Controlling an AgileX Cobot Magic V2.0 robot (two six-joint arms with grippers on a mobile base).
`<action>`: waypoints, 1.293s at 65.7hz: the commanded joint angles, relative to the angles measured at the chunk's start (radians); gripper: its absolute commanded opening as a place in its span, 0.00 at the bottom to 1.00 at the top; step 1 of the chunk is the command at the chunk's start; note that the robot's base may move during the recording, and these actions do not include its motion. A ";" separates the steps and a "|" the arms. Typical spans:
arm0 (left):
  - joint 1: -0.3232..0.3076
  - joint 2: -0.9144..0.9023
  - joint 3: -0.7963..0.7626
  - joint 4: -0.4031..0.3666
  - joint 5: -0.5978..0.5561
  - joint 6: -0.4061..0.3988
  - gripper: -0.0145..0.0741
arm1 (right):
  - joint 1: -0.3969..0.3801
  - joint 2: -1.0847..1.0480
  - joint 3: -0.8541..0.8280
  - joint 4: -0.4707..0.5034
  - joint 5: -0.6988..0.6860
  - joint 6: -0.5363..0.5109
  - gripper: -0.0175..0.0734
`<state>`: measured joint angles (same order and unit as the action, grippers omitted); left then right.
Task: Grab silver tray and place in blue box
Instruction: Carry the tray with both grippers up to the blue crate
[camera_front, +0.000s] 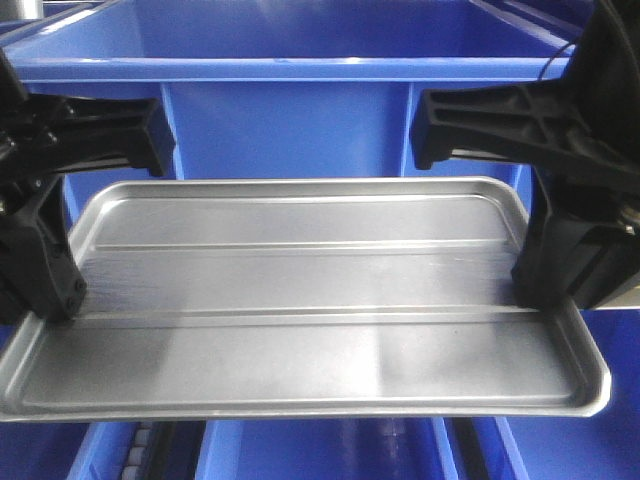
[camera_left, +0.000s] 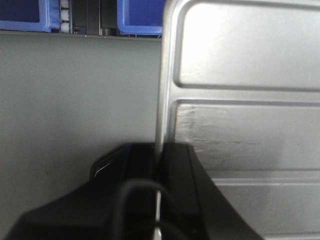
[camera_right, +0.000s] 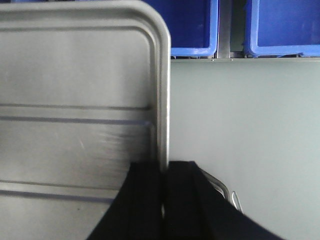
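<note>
Silver tray (camera_front: 300, 300): held floor-up and nearly level by its two short ends. Its two long ridges run from side to side across the front view.
Left gripper (camera_left: 159, 159): clamped on the rim of the tray's left short end. One black finger (camera_left: 177, 170) lies inside the tray and the other outside, with the thin metal edge pinched between them.
Right gripper (camera_right: 164, 175): clamped the same way on the right short end, at about mid-length of that rim. The fingers are pressed together on the metal.
Blue box (camera_front: 280, 70): directly beyond the tray. Its thick rim and open interior stand higher in the front view than the tray's far edge, and its near wall rises just behind the tray.
Tray relative to box: outside it, on the near side, not yet over the opening.
Grey surface (camera_left: 75, 100): seen beneath the tray in both wrist views.
Smaller blue bins (camera_right: 200, 30): lined along the far edge of that surface.
</note>
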<state>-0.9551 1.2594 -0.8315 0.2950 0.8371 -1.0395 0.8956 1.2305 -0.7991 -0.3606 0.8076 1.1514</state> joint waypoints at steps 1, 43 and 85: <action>-0.006 -0.027 -0.029 0.011 -0.032 -0.009 0.15 | 0.003 -0.029 -0.024 -0.033 -0.041 -0.003 0.26; -0.006 -0.027 -0.029 0.011 -0.032 -0.009 0.15 | 0.003 -0.029 -0.024 -0.033 -0.041 -0.003 0.26; -0.006 -0.027 -0.029 0.011 -0.032 -0.009 0.15 | 0.003 -0.029 -0.024 -0.033 -0.054 -0.003 0.26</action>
<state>-0.9551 1.2594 -0.8315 0.2950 0.8353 -1.0395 0.8956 1.2305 -0.7991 -0.3606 0.8076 1.1514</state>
